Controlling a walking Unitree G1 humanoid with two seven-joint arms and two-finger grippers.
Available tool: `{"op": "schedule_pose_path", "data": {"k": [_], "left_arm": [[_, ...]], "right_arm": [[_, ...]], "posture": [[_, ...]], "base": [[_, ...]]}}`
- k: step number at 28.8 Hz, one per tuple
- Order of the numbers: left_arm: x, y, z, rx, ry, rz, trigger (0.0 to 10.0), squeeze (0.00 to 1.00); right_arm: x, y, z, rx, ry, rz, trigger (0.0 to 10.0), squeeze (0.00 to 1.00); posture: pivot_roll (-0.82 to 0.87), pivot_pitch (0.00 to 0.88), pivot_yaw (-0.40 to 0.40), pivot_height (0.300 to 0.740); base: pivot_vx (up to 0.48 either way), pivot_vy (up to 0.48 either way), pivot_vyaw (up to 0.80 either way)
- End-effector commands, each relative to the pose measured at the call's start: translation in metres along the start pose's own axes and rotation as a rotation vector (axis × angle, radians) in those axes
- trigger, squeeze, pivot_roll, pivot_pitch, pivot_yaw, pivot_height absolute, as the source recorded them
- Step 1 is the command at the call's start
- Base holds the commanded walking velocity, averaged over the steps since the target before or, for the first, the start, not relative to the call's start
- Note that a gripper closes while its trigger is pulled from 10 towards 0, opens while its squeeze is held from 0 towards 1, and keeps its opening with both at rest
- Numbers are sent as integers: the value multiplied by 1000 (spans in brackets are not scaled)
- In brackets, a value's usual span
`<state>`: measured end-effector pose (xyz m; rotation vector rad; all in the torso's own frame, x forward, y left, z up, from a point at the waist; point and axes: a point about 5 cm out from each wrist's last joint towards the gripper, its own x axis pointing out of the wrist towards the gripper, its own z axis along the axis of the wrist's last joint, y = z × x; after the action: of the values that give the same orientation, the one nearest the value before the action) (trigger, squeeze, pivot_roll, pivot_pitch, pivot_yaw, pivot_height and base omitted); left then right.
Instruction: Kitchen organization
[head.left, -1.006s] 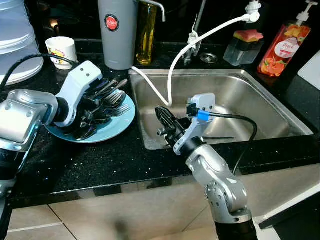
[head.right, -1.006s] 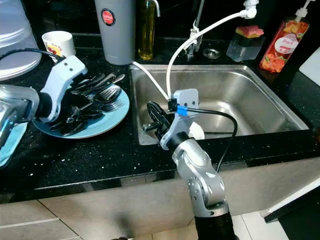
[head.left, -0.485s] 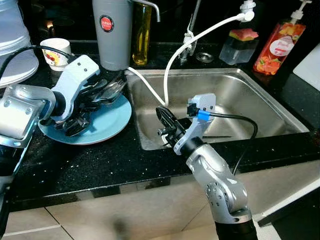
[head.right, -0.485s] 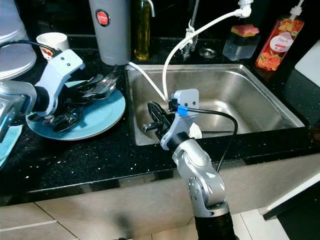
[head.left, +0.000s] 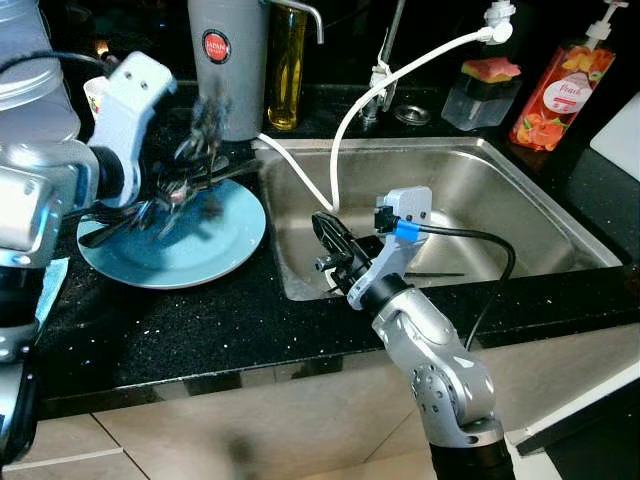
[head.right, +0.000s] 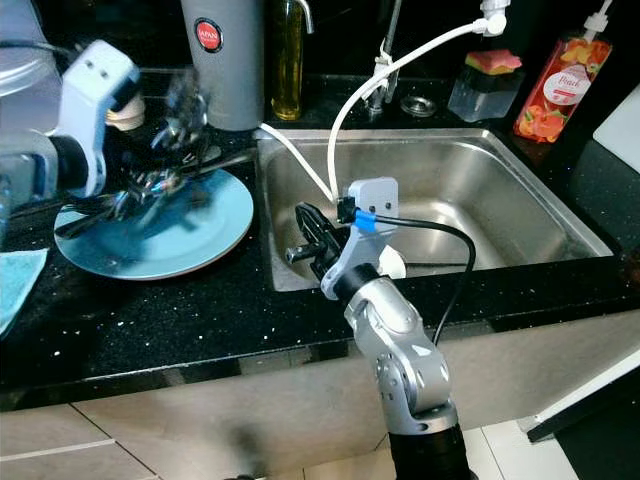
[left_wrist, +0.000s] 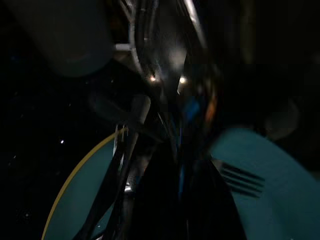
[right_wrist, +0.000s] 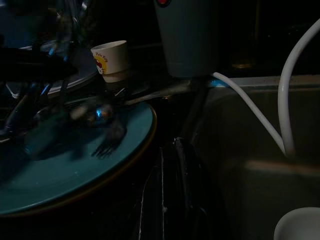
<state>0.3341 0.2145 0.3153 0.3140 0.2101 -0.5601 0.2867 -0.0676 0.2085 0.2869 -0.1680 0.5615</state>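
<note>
Over the blue plate (head.left: 215, 250), my left gripper (head.left: 185, 165) was clamped on a blurred cutlery bundle (head.left: 190, 175); my right gripper (head.left: 330, 240), fingers together, hovered at the sink (head.left: 520, 200) edge.

The grey flask's (head.left: 229, 65) red round label seems to read "JAPAN"; the soap bottle's label reads "Peach".
</note>
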Motion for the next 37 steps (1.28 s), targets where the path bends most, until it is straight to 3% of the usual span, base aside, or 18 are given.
{"op": "schedule_pose_path", "data": {"k": [1, 2, 3, 6, 8, 14, 18, 19, 28, 29, 30, 37], "left_arm": [[0, -5, 9, 25, -27, -28, 10000, 0], [0, -5, 9, 25, -27, -28, 10000, 0], [2, -8, -3, 78, 50, -35, 10000, 0], [5, -14, -20, 112, 130, -75, 10000, 0], [5, -14, -20, 112, 130, -75, 10000, 0], [12, -16, -46, 192, 250, -71, 10000, 0], [15, -13, -47, 214, 244, -44, 10000, 35], [16, -11, -47, 211, 243, -27, 10000, 1000], [9, -9, -44, 178, 240, -39, 10000, 1000], [8, -9, -42, 167, 233, -45, 10000, 463], [6, -10, -37, 151, 207, -66, 10000, 0], [0, -14, -21, 134, 107, -137, 10000, 0]], "right_arm": [[-1, -2, -1, -3, 2, -7, 10000, 0], [-1, -2, -1, -3, 2, -7, 10000, 0], [-1, -2, -1, -2, 2, -7, 10000, 0], [0, -1, -1, -2, 2, -6, 10000, 0], [0, -1, -1, -2, 2, -6, 10000, 0], [0, -1, -1, -2, 1, -8, 10000, 0], [-1, -1, -1, -3, 0, -11, 10000, 0], [-1, -2, -1, -2, 0, -13, 10000, 0], [-1, -2, -2, -1, 2, -10, 10000, 0], [-1, -2, -1, -1, 1, -10, 10000, 0], [-1, -2, -1, -2, 1, -9, 10000, 0], [-1, -2, -1, -3, 1, -6, 10000, 0]], "posture": [[289, 20, -56, 740], [289, 20, -56, 740], [293, 20, -55, 740], [290, 21, -54, 740], [290, 21, -54, 740], [288, 21, -52, 740], [286, 21, -50, 740], [286, 21, -50, 740], [291, 22, -54, 740], [291, 22, -54, 740], [291, 19, -55, 740], [292, 17, -56, 740]], "base": [[0, 0, 0], [0, 0, 0], [0, 0, 0], [0, 0, 0], [0, 0, 0], [0, 0, 0], [0, 0, 0], [0, 0, 0], [0, 0, 0], [0, 0, 0], [0, 0, 0], [0, 0, 0]]}}
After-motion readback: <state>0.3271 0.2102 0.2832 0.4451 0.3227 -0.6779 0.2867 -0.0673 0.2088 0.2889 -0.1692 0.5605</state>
